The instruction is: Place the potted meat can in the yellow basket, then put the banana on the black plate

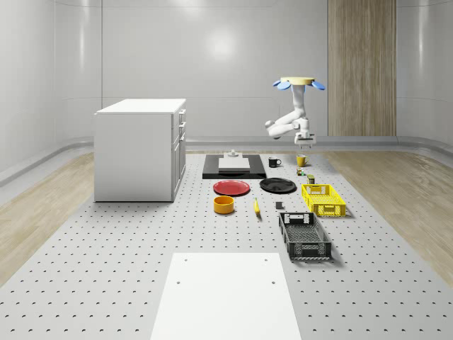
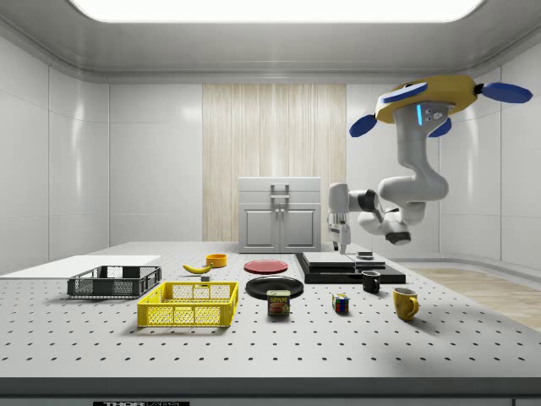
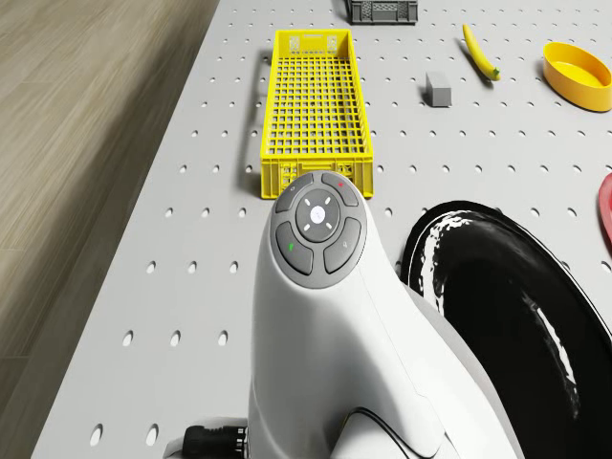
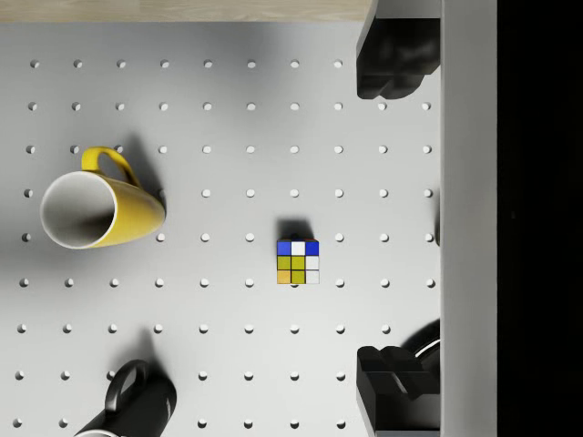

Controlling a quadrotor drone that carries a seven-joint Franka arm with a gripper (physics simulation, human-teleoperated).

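Pale grey panelled walls (image 1: 212, 64) with one vertical light-wood panel (image 1: 361, 67); light wood-plank floor (image 1: 42, 212); grey perforated platform (image 1: 106, 269); white drawer cabinet (image 1: 138, 149); overhead ceiling light panel (image 2: 275, 8).

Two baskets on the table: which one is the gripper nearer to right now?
The yellow basket. It lies closer to the gripper and the hovering drone than the black basket, which sits farther toward the white mat.

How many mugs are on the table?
2: a yellow mug and a black mug, both on the table near the Rubik's cube. Others may be hidden.
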